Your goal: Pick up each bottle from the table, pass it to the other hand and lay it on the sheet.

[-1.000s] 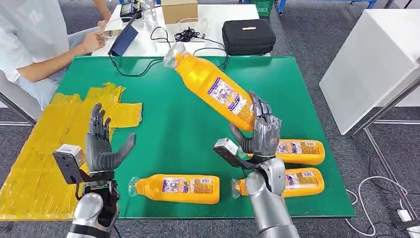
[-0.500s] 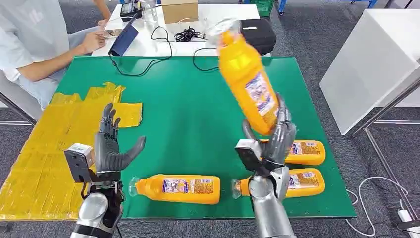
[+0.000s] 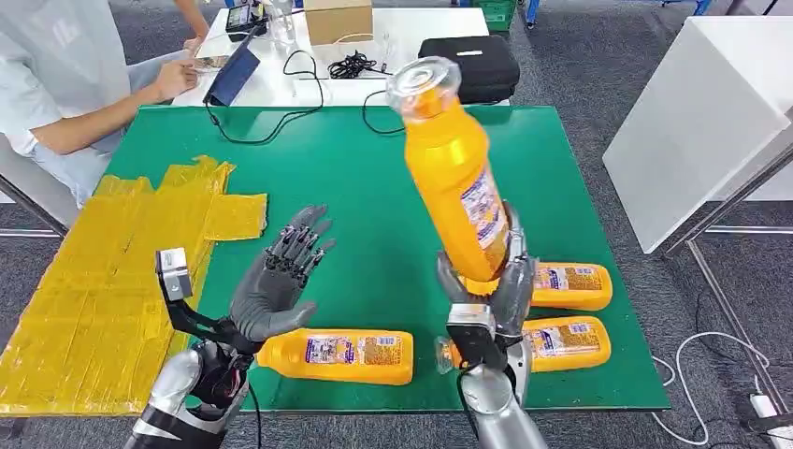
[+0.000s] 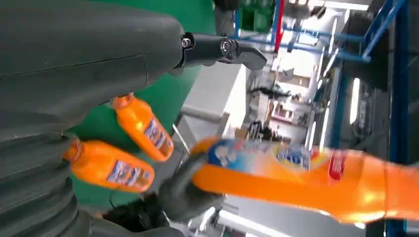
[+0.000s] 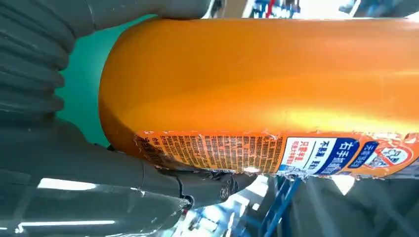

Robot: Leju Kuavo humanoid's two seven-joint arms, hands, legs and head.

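From the head view we see our right hand [image 3: 496,290] gripping the base of an orange bottle [image 3: 455,182], which stands nearly upright above the green table [image 3: 374,187], its clear cap pointing up and slightly toward the far edge. Our left hand [image 3: 276,285] hovers over the table's near side with its fingers spread and nothing in it, palm turned toward the held bottle. Three more bottles lie flat on the table: one [image 3: 332,355] along its near edge just below the left hand, and two [image 3: 566,285] [image 3: 561,341] side by side behind the right hand. The yellow sheet [image 3: 103,271] covers the table's left end and bears no bottle. Beyond the table's far edge, a person's forearm [image 3: 112,112] rests by a white desk [image 3: 309,79] holding a black case [image 3: 468,65] and a cardboard box [image 3: 338,19].

In the left wrist view, the lifted bottle [image 4: 306,173] stretches across in front of our open left hand, the right hand's dark fingers [image 4: 185,190] wrapped round its base; two lying bottles [image 4: 143,128] [image 4: 108,165] rest on the table behind.

In the right wrist view, the bottle's orange body [image 5: 267,84] lies clamped between our grey thumb and fingers [image 5: 197,182], label facing us.
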